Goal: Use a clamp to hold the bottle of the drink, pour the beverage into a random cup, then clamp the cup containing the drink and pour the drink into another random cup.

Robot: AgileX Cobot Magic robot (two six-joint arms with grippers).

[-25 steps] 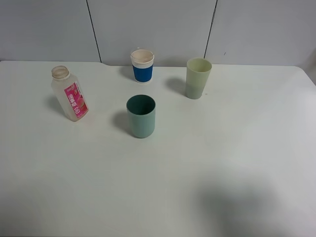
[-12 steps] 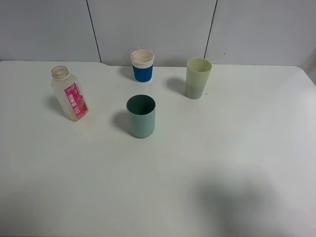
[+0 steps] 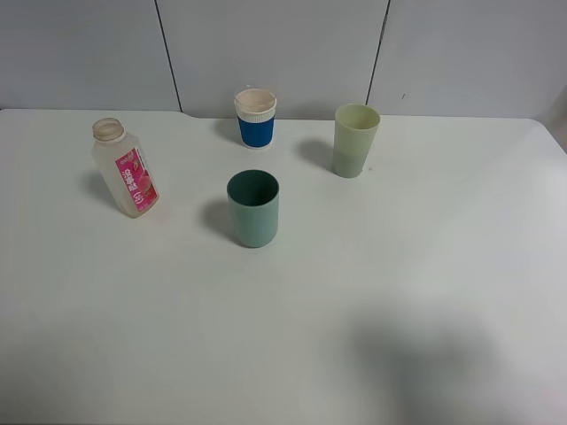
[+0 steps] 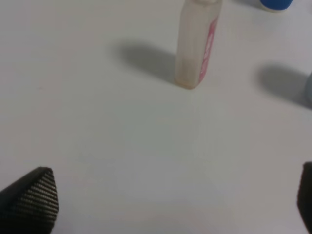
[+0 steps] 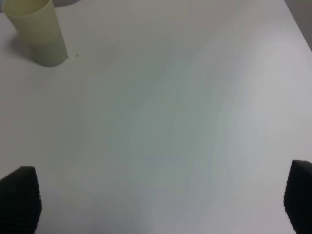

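A clear uncapped bottle (image 3: 125, 171) with a pink label stands at the table's left, also seen in the left wrist view (image 4: 197, 46). Three cups stand upright: a teal one (image 3: 253, 208) in the middle, a blue-and-white one (image 3: 255, 118) behind it, and a pale green one (image 3: 355, 140) to the right, the last also in the right wrist view (image 5: 37, 31). My left gripper (image 4: 173, 204) is open, well short of the bottle, with nothing between its fingers. My right gripper (image 5: 161, 202) is open over bare table, far from the pale green cup. Neither arm shows in the high view.
The white table (image 3: 399, 292) meets a grey panelled wall (image 3: 283, 44) at the back. The blue cup's base (image 4: 276, 4) and the teal cup's edge (image 4: 309, 87) peek into the left wrist view.
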